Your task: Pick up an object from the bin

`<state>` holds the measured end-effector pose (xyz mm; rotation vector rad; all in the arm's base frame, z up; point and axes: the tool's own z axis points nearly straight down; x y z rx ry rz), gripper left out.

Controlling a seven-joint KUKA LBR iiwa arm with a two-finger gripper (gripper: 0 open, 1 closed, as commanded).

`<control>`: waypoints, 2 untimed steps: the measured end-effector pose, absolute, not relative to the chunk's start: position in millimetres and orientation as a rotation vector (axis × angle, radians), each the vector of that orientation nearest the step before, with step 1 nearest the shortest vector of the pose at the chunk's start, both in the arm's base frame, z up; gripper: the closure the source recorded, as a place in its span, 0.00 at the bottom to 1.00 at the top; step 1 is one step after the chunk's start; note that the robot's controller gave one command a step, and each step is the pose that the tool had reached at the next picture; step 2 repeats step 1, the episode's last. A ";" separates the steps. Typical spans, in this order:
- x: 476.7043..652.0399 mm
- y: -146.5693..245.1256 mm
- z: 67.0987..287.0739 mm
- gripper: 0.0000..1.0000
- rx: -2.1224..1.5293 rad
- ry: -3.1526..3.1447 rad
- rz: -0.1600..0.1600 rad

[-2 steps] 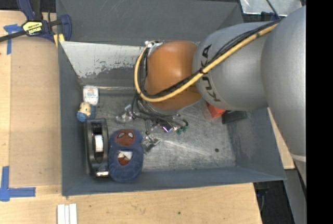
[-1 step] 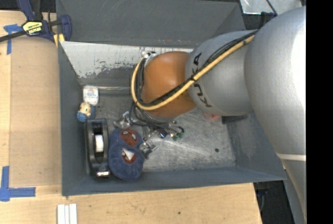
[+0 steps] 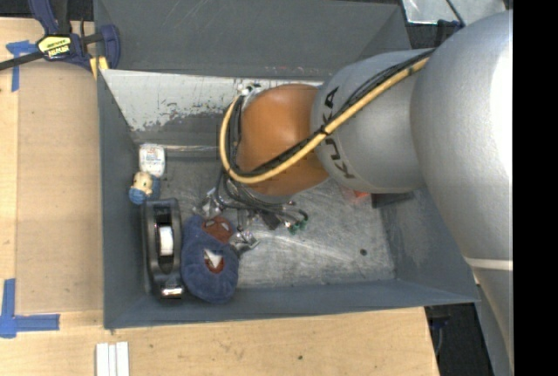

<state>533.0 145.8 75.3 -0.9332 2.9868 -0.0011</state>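
My gripper (image 3: 247,220) hangs low in the middle of the bin, mostly hidden under the arm's orange cover, its metal parts showing just below it. Right at its lower left lies a small reddish-brown thing (image 3: 217,230), resting on the top edge of a dark blue cloth-like round thing (image 3: 209,271) near the bin's front wall. A small green piece (image 3: 301,226) pokes out at the gripper's right side. Whether anything is held I cannot see.
A black tape dispenser (image 3: 163,248) with a white roll lies along the left wall. Behind it sit a small blue and yellow figure (image 3: 139,188) and a white capped container (image 3: 152,159). A red scrap (image 3: 353,195) shows under the arm at the right.
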 end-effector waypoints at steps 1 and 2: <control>533.9 141.3 210.9 1.00 -1.296 2.850 -0.002; 533.9 141.3 210.9 1.00 -1.296 2.850 -0.002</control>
